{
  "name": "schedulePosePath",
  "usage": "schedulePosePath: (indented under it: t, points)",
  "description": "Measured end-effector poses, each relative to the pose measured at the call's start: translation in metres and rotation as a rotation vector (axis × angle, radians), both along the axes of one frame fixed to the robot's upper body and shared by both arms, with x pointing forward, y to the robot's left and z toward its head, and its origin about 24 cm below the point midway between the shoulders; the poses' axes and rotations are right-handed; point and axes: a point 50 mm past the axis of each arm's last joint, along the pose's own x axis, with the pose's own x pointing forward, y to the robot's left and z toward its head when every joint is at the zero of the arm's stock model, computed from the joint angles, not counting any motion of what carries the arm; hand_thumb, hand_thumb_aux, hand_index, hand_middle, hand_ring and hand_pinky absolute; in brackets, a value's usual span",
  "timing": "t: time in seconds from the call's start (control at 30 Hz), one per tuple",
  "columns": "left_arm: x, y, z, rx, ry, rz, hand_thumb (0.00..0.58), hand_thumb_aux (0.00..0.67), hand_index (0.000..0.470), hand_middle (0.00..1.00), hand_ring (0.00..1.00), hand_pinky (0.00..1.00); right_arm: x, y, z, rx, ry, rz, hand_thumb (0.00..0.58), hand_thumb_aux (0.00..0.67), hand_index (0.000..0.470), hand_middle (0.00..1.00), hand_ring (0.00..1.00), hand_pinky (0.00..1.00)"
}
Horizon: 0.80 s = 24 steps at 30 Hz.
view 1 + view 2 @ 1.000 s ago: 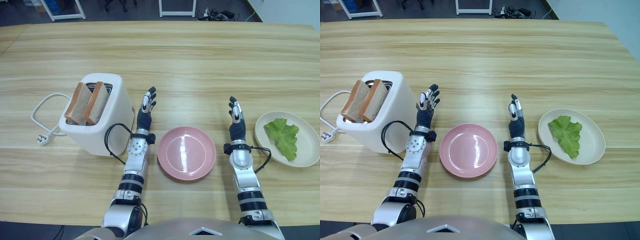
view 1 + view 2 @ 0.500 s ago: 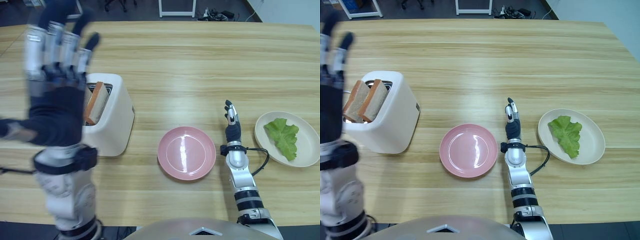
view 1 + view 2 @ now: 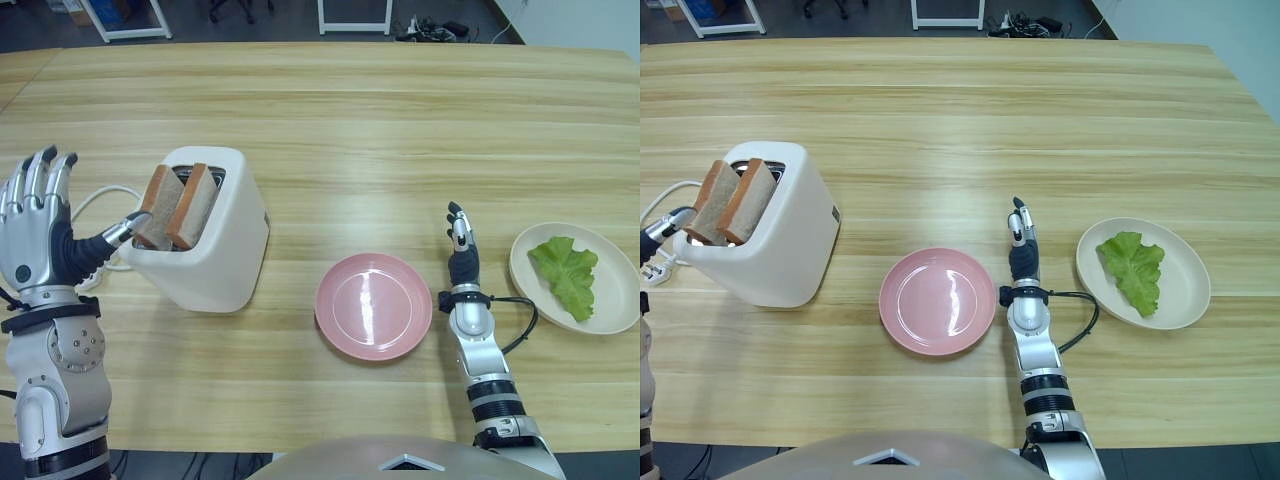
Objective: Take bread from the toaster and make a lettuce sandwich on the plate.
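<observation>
The left hand (image 3: 35, 235) is now hovering left of the white plastic toaster (image 3: 215, 250), having swung over from beside the round pink plate (image 3: 373, 305). It is spreading wide and holding nothing, with its thumb nearing the bread, so a grab is likely coming. The right hand (image 3: 460, 258) is resting straight-fingered and empty, just right of that plate. Two brown toast slices (image 3: 155, 205) are standing in the one toaster. One cream plate (image 3: 622, 300) at the right is carrying one green lettuce leaf (image 3: 565, 270).
</observation>
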Motion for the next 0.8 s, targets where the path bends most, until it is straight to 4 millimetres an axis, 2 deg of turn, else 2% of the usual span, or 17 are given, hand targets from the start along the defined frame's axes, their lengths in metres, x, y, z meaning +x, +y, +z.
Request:
schedulePosePath:
  t: [0.2, 0.43, 0.8]
  points:
    - [0.000, 0.013, -0.010, 0.043, 0.067, 0.116, 0.000, 0.000, 0.000, 0.00, 0.00, 0.00, 0.000, -0.002, 0.000, -0.007, 0.001, -0.001, 0.000, 0.000, 0.000, 0.00, 0.00, 0.00]
    - [0.005, 0.006, -0.017, 0.044, 0.092, 0.096, 0.000, 0.000, 0.000, 0.00, 0.00, 0.00, -0.001, -0.003, -0.001, -0.010, 0.006, -0.002, 0.000, 0.000, 0.000, 0.00, 0.00, 0.00]
    - [0.006, 0.001, -0.017, 0.072, 0.062, 0.074, 0.000, 0.000, 0.000, 0.00, 0.00, 0.00, -0.002, -0.003, -0.004, -0.011, 0.019, -0.002, 0.000, 0.000, 0.000, 0.00, 0.00, 0.00]
